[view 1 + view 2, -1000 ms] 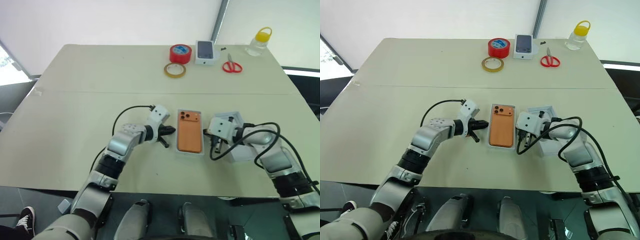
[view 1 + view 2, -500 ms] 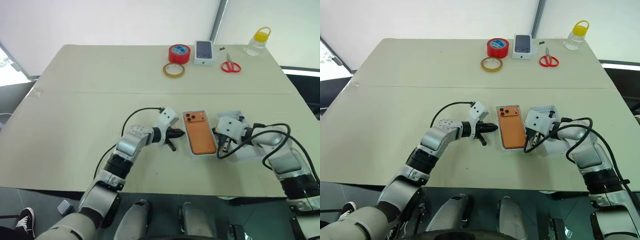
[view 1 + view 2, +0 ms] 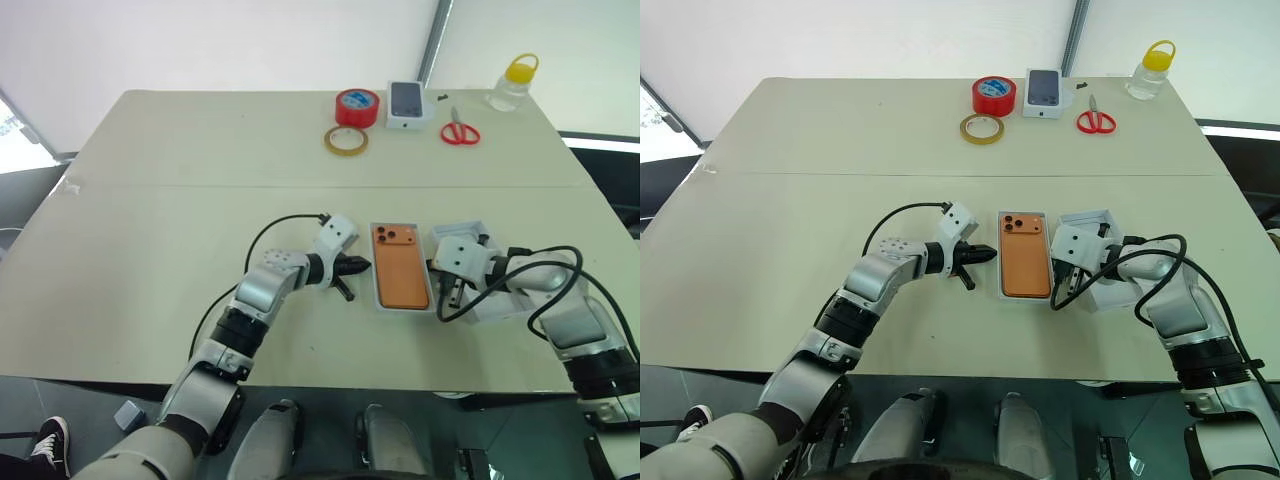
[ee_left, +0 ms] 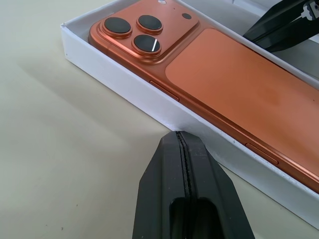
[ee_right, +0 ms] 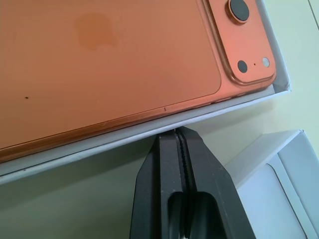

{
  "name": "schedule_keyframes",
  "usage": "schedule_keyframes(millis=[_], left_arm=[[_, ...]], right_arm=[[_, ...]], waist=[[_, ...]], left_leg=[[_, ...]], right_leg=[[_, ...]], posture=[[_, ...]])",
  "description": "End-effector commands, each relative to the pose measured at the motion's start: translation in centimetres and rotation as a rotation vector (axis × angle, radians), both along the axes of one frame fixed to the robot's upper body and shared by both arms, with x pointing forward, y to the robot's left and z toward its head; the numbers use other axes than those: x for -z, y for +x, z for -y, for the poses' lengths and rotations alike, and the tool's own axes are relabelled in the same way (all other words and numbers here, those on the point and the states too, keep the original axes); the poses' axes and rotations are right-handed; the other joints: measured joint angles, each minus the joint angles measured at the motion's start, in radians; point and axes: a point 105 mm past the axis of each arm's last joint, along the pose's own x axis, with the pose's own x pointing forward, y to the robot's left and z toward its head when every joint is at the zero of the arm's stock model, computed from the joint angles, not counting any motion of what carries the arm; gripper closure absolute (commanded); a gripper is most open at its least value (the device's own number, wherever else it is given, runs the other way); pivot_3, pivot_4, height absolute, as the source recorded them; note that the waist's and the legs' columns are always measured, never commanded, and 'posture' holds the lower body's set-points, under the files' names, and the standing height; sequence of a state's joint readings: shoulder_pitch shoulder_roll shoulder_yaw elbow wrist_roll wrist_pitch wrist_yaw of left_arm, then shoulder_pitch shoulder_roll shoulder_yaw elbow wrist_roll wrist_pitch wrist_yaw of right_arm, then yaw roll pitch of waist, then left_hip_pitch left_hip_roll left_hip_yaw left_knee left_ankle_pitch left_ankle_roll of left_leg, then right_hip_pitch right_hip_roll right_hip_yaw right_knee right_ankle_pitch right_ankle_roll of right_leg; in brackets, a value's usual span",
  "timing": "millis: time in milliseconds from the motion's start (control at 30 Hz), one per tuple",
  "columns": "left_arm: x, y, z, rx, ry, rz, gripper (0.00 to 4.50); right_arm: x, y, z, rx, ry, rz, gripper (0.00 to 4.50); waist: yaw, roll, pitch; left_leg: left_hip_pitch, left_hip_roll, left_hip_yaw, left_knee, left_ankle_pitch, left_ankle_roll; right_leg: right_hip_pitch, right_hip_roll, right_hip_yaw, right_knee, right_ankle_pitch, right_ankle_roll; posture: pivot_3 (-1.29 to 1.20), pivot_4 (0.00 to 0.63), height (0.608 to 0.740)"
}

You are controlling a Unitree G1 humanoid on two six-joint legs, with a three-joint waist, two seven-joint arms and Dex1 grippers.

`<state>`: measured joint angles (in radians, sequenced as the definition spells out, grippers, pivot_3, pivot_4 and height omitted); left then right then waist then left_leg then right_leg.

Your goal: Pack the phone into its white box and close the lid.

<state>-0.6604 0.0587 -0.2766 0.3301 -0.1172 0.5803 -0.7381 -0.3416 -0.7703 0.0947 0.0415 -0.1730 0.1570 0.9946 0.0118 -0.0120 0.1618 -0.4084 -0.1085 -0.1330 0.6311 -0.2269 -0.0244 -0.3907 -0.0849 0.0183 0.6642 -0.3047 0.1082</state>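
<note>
Orange phone [image 3: 1025, 266] lying back-up in the white box [image 3: 1001, 293] near the table's [image 3: 770, 200] front edge, long axis running away from the robot, camera cluster at the far end. Left gripper [image 3: 989, 253] with fingers pressed together, tips at the box's left wall. Right gripper [image 3: 1057, 297] likewise closed, tips against the right wall. Lid [image 3: 1102, 290] just right of the box, largely hidden behind the right wrist and cable.

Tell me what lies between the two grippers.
The white box with the phone lying in it, camera side up, sits between the left gripper and the right gripper, both shut at its long sides; the head views show this.
</note>
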Motion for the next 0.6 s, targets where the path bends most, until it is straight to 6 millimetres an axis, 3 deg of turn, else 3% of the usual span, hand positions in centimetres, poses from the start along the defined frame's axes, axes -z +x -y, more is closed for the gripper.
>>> schedule_keyframes(millis=[33, 267, 433, 600], left_arm=[[-0.5, -0.9, 1.5, 0.045, -0.029, 0.010, 4.48], [-0.6, -0.5, -0.2, 0.012, -0.025, 0.032, 4.48], [-1.1, 1.1, -1.9, -0.065, -0.026, 0.064, 4.48], [-1.6, 1.3, -2.1, -0.079, -0.043, 0.075, 4.48]], right_arm=[[-0.8, -0.7, -2.9, -0.142, 0.018, 0.028, 4.46], [-1.4, 0.2, -1.7, -0.097, -0.009, 0.060, 4.46], [-1.5, 0.4, -1.2, -0.090, -0.020, 0.051, 4.46], [-1.5, 1.4, -0.9, -0.071, -0.035, 0.084, 4.46]], waist=[[0.000, 0.000, 0.000], [-0.009, 0.000, 0.000], [-0.018, 0.000, 0.000], [-0.025, 0.000, 0.000]], left_leg=[[0.000, 0.000, 0.000, 0.000, 0.000, 0.000], [0.000, 0.001, 0.000, 0.000, 0.000, 0.000], [0.000, 0.001, 0.000, 0.000, 0.000, 0.000], [0.000, 0.001, 0.000, 0.000, 0.000, -0.001]], right_leg=[[0.000, 0.000, 0.000, 0.000, 0.000, 0.000], [-0.001, 0.001, 0.001, 0.001, 0.000, 0.000], [-0.001, 0.002, 0.001, 0.001, 0.000, 0.000], [-0.001, 0.002, 0.001, 0.002, 0.000, 0.000]], posture=[[0.00, 0.150, 0.740], [0.00, 0.150, 0.740], [0.00, 0.150, 0.740], [0.00, 0.150, 0.740]])
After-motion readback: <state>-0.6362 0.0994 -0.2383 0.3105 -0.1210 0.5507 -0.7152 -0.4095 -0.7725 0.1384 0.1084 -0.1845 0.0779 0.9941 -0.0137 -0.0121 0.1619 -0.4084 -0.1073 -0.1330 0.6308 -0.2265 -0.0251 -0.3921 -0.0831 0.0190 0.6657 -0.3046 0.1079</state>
